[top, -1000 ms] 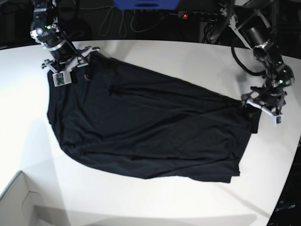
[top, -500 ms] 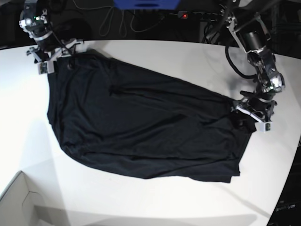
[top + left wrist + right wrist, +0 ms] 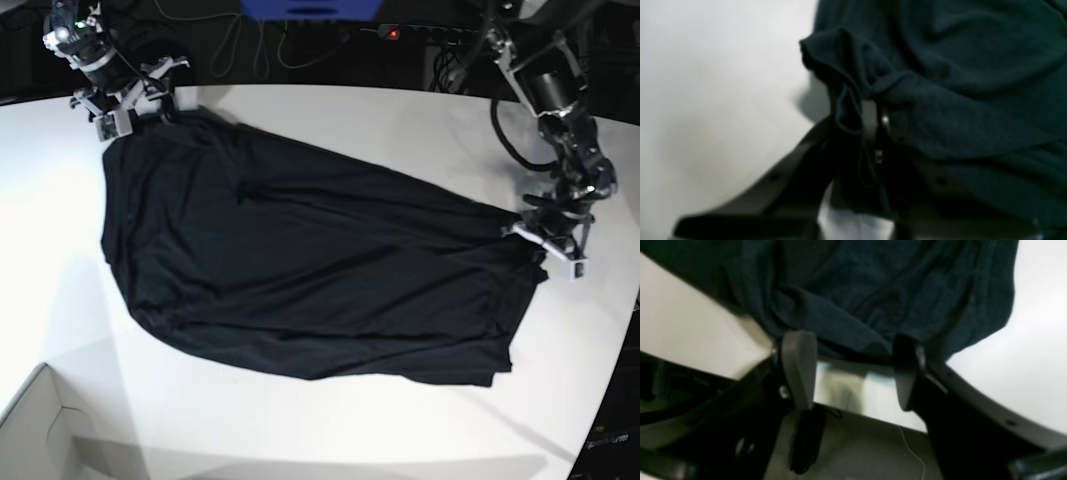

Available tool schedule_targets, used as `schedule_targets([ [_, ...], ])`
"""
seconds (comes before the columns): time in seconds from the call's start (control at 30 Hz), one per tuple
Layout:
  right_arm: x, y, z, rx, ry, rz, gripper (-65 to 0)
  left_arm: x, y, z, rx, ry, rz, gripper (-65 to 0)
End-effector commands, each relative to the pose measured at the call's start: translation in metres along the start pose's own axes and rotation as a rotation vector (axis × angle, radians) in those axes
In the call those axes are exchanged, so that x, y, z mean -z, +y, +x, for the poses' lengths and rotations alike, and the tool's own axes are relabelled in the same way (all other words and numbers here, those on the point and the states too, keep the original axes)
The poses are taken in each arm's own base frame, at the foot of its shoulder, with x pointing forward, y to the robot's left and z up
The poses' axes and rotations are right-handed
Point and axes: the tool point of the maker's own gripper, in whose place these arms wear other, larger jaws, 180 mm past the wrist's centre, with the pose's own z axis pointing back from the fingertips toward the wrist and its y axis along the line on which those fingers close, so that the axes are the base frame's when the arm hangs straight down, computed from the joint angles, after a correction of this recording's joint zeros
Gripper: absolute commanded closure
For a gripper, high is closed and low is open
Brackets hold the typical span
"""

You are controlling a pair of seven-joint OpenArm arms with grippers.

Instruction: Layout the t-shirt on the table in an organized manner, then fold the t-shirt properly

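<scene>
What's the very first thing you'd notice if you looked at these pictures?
A big black t-shirt spread across the middle of the white table grabs the eye first. Next come the two robot arms at its edges: the left gripper by the table's right side in the base view pinches a bunched fold of the shirt, while the right gripper at the far corner has its fingers wide apart.
</scene>
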Motion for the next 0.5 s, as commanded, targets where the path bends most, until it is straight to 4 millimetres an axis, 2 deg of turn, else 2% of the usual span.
schedule_targets([
  [0.0, -0.003, 0.001, 0.008, -0.008, -0.03, 0.008, -36.9, -0.008, 0.017, 0.017, 0.0, -0.043, 0.025, 0.0],
  [0.07, -0.003, 0.001, 0.007, -0.007, -0.029, 0.008, -36.9, -0.017, 0.031, 0.018, -0.022, -0.059, 0.029, 0.0],
  [0.2, -0.004, 0.007, 0.002, -0.006, -0.016, 0.023, -36.9, -0.028, 0.044, 0.014, -0.05, -0.066, 0.03, 0.0],
  [0.43, 0.002, 0.045, -0.004, -0.032, 0.004, 0.137, -36.9, -0.035, 0.051, -0.004, -0.045, -0.031, 0.044, 0.0],
  [0.47, 0.002, 0.049, 0.0, -0.047, -0.011, 0.155, -36.9, -0.036, 0.052, -0.007, -0.046, -0.026, 0.047, 0.0],
])
